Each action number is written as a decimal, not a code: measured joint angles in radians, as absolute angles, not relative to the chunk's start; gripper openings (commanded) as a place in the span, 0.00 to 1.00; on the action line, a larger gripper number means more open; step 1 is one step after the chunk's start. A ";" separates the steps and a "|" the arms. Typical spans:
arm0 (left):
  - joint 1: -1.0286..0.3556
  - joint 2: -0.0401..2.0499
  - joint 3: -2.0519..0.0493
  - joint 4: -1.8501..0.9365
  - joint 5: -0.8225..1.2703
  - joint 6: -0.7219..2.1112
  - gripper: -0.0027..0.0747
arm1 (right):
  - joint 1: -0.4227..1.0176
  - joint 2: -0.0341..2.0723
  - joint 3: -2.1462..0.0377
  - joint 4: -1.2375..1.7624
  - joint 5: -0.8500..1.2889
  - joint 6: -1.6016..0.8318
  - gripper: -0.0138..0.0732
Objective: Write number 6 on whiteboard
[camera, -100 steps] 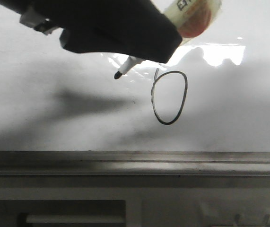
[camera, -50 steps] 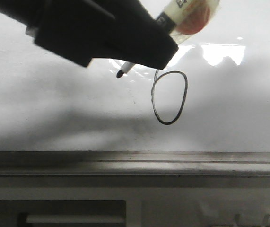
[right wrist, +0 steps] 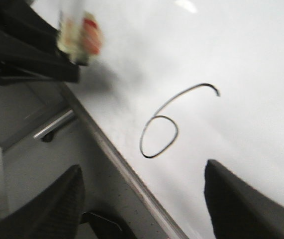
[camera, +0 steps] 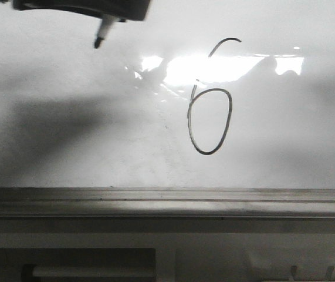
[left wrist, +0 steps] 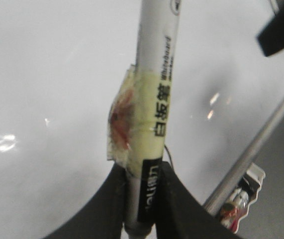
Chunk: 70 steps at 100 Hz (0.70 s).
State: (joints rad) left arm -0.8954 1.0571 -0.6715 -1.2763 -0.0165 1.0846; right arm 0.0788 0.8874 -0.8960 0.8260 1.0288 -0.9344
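Seemingly, the number 6 (camera: 210, 97) is sitting complete on the whiteboard (camera: 67, 147); the left fingers (left wrist: 138, 199) are gripping the marker (left wrist: 154, 99) clear of it, right fingers (right wrist: 142, 199) gaping open.

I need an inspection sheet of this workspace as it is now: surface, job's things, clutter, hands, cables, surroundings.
Surface: whiteboard, glossy white, with glare patches and a shadow on its left part; grey rail along its near edge.
Job's things: number 6 drawn in thin black line, closed loop with a hooked tail on top. Marker, taped around its barrel, its tip lifted off the board, left of the 6.
Clutter: nothing seen on the board.
Hands: left hand shut on the marker; right hand open and empty, over the board's edge.
Cables: nothing seen.
Surroundings: grey structure below the rail; details too dim to tell.
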 measured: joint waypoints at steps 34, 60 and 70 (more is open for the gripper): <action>-0.893 0.960 -0.497 -1.627 -0.253 1.074 0.01 | 0.011 0.739 -0.699 0.816 0.978 -0.929 0.67; -0.893 1.074 -0.534 -1.638 -0.301 1.074 0.01 | 0.011 0.735 -0.691 0.816 0.968 -0.929 0.67; -0.893 1.095 -0.554 -1.638 -0.297 1.074 0.01 | 0.011 0.735 -0.691 0.816 0.966 -0.928 0.67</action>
